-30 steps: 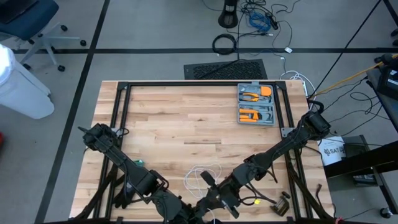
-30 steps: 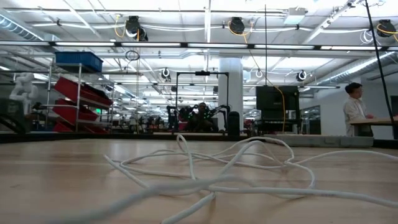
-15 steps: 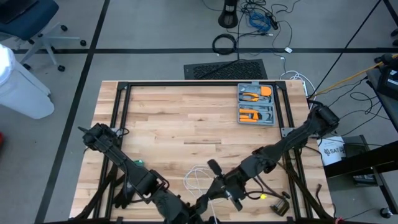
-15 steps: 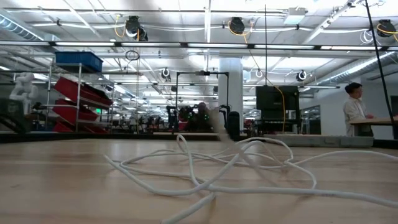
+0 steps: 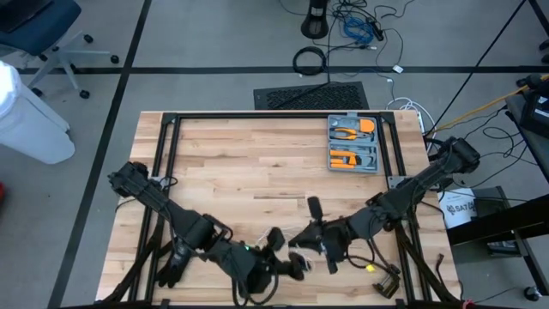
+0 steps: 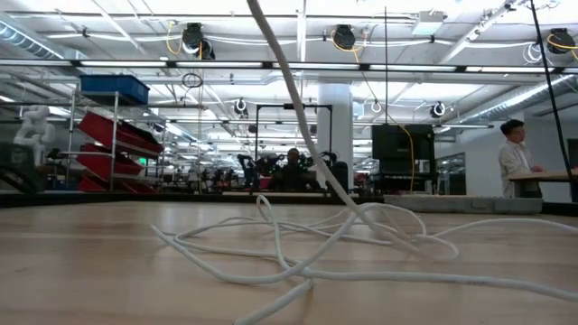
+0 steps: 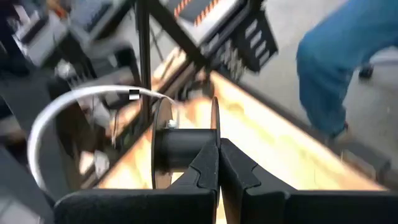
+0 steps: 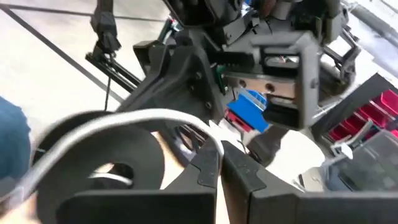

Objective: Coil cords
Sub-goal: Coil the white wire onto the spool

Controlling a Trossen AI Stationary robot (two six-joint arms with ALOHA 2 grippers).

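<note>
High view: both end effectors (image 5: 296, 257) shut, meeting over cord (image 6: 298, 262) near front edge.

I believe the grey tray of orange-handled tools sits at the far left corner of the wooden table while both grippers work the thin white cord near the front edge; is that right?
Not quite: the high view shows the grey tray of orange-handled tools at the far right corner of the wooden table. The rest holds: the left gripper and right gripper work the thin white cord near the front edge.
</note>
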